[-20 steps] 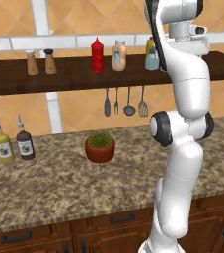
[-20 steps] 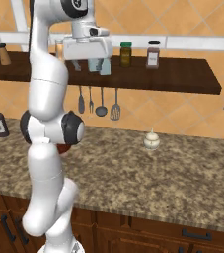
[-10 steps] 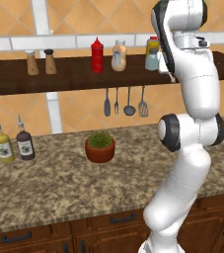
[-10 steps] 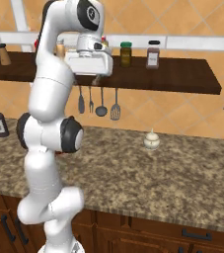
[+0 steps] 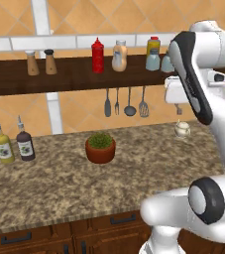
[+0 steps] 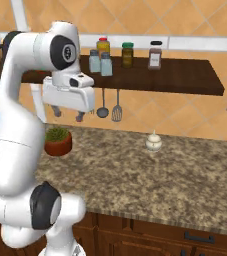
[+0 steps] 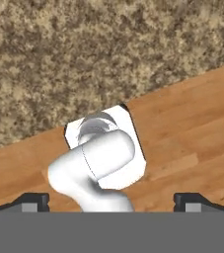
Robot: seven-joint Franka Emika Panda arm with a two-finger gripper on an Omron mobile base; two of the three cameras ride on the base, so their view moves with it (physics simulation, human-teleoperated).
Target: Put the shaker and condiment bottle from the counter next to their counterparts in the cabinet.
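On the cabinet (image 5: 69, 79) the peach-orange condiment bottle (image 5: 119, 55) stands upright right beside the red squeeze bottle (image 5: 98, 54). Further right, two pale blue-grey shakers (image 6: 94, 62) (image 6: 106, 64) stand side by side on the same board; the shaker pair (image 5: 153, 60) is partly behind my arm in the left base view. My gripper (image 6: 68, 115) (image 5: 179, 109) hangs below the shelf, over the counter (image 6: 150, 175), pointing down. It is open and empty. In the hand view its fingertips (image 7: 34, 200) stand far apart above granite and wooden floor.
Two wooden mills (image 5: 40, 62) stand at the shelf's left, two jars (image 6: 128, 54) to the right of the shakers. On the counter are a potted plant (image 5: 100, 148), two oil bottles (image 5: 15, 145) and a small white lidded pot (image 6: 153, 141). Utensils (image 5: 126, 101) hang under the shelf.
The hand has left the shelf by the shakers, come down and away from the wall, and turned to face down. The shakers stay on the shelf.
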